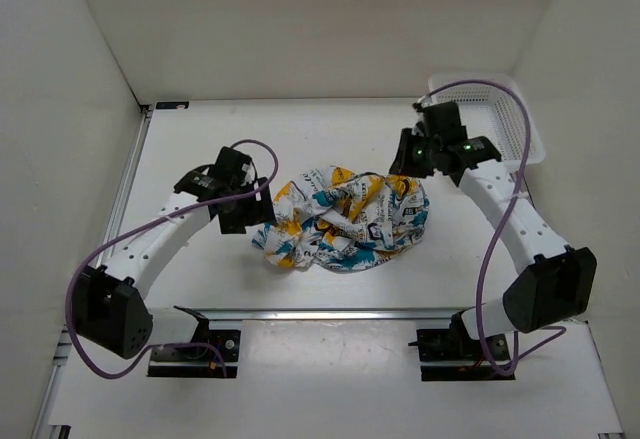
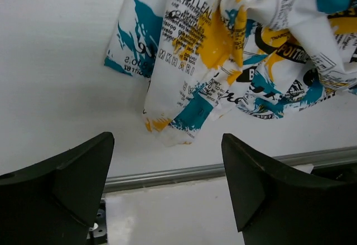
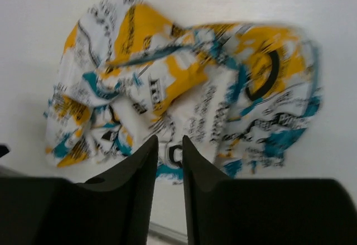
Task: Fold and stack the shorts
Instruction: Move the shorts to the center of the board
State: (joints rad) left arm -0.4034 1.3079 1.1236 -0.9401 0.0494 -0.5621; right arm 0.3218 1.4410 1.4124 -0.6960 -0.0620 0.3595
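While white walls enclose it, the table holds crumpled shorts.

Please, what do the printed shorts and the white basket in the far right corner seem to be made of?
The shorts look like soft, thin fabric with a matte printed surface: they lie crumpled in loose folds. The basket looks like rigid white plastic, probably moulded: its walls are an even open mesh that holds its shape.
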